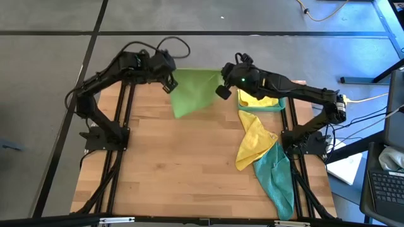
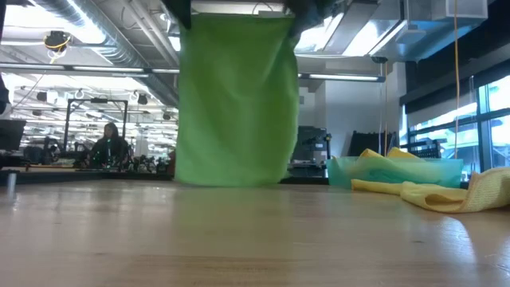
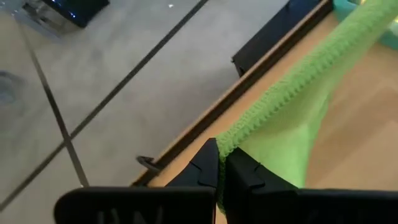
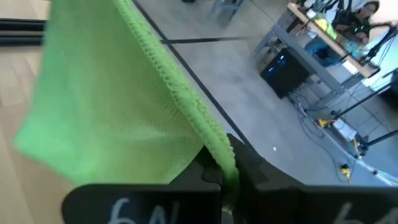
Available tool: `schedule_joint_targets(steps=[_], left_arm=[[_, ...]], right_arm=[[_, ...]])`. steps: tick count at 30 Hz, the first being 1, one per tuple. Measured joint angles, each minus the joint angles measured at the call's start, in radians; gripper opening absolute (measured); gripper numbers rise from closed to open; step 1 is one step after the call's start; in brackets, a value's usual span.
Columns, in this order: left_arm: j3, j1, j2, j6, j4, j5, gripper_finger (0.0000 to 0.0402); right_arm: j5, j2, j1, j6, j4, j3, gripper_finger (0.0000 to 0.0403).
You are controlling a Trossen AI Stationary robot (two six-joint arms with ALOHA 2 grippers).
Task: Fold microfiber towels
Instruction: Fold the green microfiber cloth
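Bright green towel [image 1: 192, 91] hangs in the air over the far end of the table, stretched by its top edge between the two grippers. The left gripper [image 1: 168, 86] is clamped shut on one top corner and the right gripper [image 1: 222, 91] is clamped shut on the other; both wrist views show the stitched hem pinched between closed fingers. The towel's top edge runs crosswise, from left to right across the table, and the cloth drops from it. In the low view the towel [image 2: 235, 100] hangs as a tall sheet, its lower edge at about the level of the tabletop; whether it touches the wood I cannot tell.

Near the towel's right side sits the teal tray [image 1: 273, 108] at the far right corner, with a yellow towel [image 1: 257, 99] bunched in it. A second yellow towel [image 1: 254, 140] lies crumpled just in front of the tray, running toward the near edge, and a teal towel [image 1: 278, 180] trails on from it along the right edge.

The wooden table [image 1: 183, 170] is bare across its middle and left, in front of the hanging towel. Beyond the far edge lies grey floor with dark lines. The low view looks into a workshop room with ceiling lights, desks and a seated person [image 2: 109, 143] far off at the left.
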Motion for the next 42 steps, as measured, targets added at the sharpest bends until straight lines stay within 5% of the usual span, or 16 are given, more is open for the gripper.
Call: schedule_joint_targets(steps=[7,14,21,30,42], left_arm=[[0.001,-0.027,-0.023,-0.089,-0.060,0.203,0.0000],[-0.004,-0.239,-0.048,-0.300,-0.067,0.314,0.0000],[-0.156,-0.489,-0.046,-0.574,-0.054,0.538,0.0000],[-0.516,-0.803,-0.045,-0.921,0.330,0.580,0.0000],[-0.777,-0.912,-0.047,-1.136,0.804,0.550,0.0000]], right_arm=[[-0.097,-0.071,0.030,-0.038,-0.076,0.000,0.0008],[-0.638,-0.096,0.080,0.214,-0.368,-0.031,0.0008],[-1.113,-0.095,0.195,0.288,-0.341,-0.211,0.0008],[-1.158,-0.094,0.341,0.434,-0.192,-0.398,0.0008],[-1.227,-0.094,0.509,0.547,0.126,-0.613,0.0008]])
